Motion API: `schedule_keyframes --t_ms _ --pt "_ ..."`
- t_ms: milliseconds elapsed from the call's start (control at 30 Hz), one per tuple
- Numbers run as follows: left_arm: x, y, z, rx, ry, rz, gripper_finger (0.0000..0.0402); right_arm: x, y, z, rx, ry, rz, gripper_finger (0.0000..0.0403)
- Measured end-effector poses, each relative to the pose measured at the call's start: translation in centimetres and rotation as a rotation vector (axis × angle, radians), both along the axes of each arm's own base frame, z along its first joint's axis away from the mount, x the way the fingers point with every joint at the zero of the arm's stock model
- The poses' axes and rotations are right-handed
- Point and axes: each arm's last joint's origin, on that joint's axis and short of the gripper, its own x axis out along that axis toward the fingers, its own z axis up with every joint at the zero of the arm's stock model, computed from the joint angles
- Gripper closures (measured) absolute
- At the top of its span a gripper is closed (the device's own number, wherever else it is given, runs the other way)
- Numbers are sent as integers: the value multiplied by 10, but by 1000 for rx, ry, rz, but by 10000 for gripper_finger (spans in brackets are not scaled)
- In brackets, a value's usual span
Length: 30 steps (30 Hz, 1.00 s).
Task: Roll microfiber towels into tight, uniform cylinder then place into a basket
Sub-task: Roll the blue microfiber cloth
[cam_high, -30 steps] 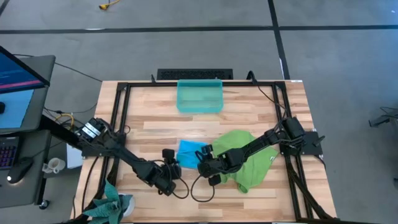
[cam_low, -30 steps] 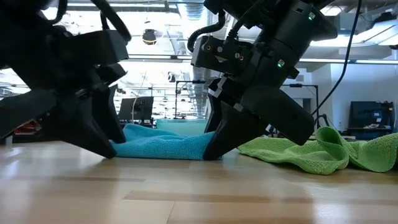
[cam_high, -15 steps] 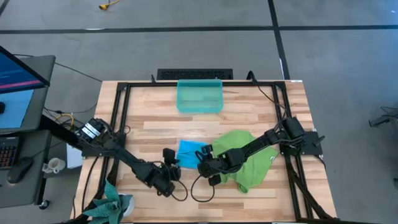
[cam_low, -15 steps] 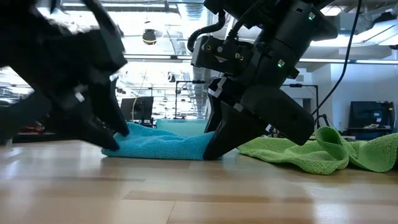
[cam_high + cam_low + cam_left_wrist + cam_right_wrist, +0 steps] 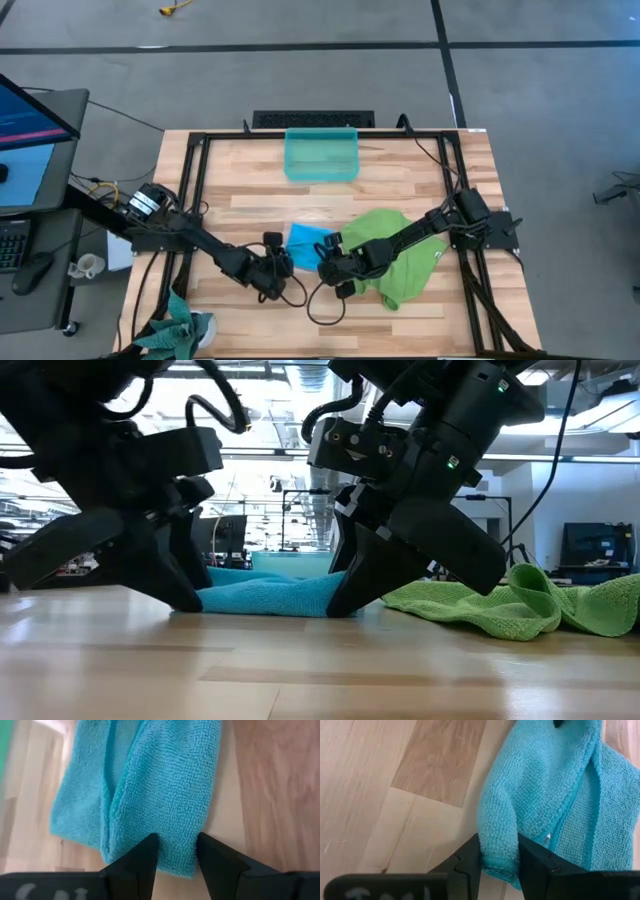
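Claws left (image 5: 176, 851) and right (image 5: 499, 851) each pinch an edge of the blue towel (image 5: 304, 246).

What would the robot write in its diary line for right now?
left tool: pinching blue towel edge | right tool: pinching opposite edge | green towel: loose on table | basket: no towel inside

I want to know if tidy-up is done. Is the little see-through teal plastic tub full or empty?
Empty: the teal plastic tub holds nothing. The sky-blue towel and lime-green towel lie on the wooden table.
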Motion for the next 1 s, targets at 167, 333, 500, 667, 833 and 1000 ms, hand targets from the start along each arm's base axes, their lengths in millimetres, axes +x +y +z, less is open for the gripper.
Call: schedule_keyframes --t_ms 167,333,500,667,833,1000 --pt "1 -1 0 -46 4 -12 348 0 1 0 -7 1 14 275" --pt "1 -2 0 -59 9 -16 388 -1 4 0 -15 1 31 286" --pt "1 -4 17 -179 37 8 391 -2 8 1 -22 4 52 313" --pt "2 -10 49 -383 46 -24 397 3 13 10 -9 23 55 353" --pt "4 -9 70 -573 35 56 394 6 20 18 51 46 75 384" --pt "3 -5 74 -739 69 222 396 10 25 28 84 64 87 380"
